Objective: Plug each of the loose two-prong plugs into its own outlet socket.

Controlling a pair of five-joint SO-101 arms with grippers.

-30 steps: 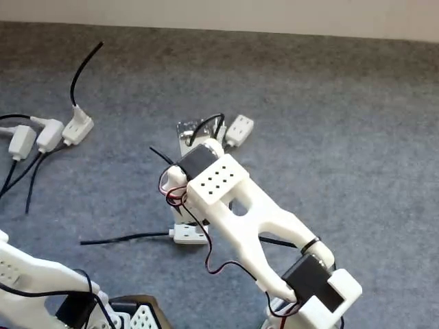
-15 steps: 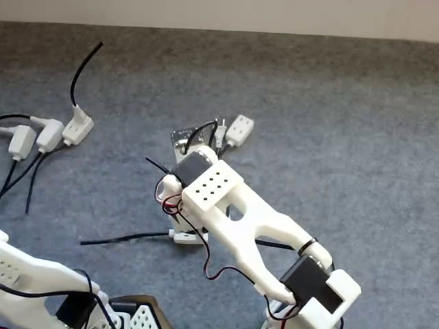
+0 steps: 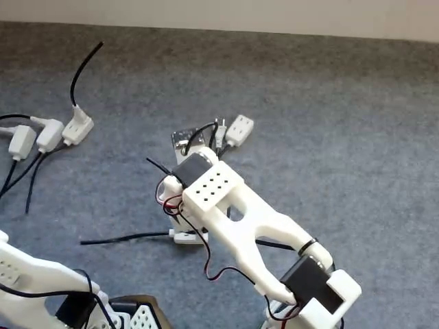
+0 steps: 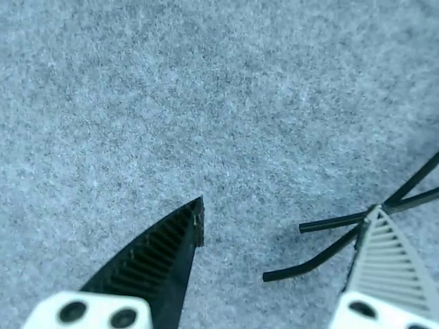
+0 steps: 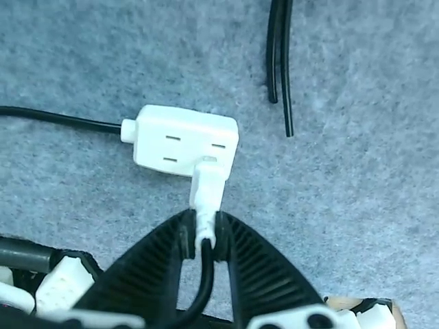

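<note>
A white two-prong plug (image 5: 206, 192) is held in my right gripper (image 5: 204, 225), which is shut on it. The plug's front end touches a white outlet socket (image 5: 180, 138) lying flat on the carpet, at its pair of slots farthest from its black cord. In the high view this socket (image 3: 184, 238) peeks out from under the right arm (image 3: 212, 188). Another white socket (image 3: 239, 129) lies beyond the arm. My left gripper (image 4: 288, 209) hangs open over bare carpet near loose black cable ends (image 4: 336, 236).
Three white plug-and-socket pieces (image 3: 49, 135) with black cords lie at the far left of the grey carpet. Two black cable ends (image 5: 280, 55) lie beyond the socket. The left arm (image 3: 41, 281) sits at the near left corner.
The right arm has shifted slightly nearer and to the left with the plug, covering more of the socket beneath it. The left arm has not moved.
</note>
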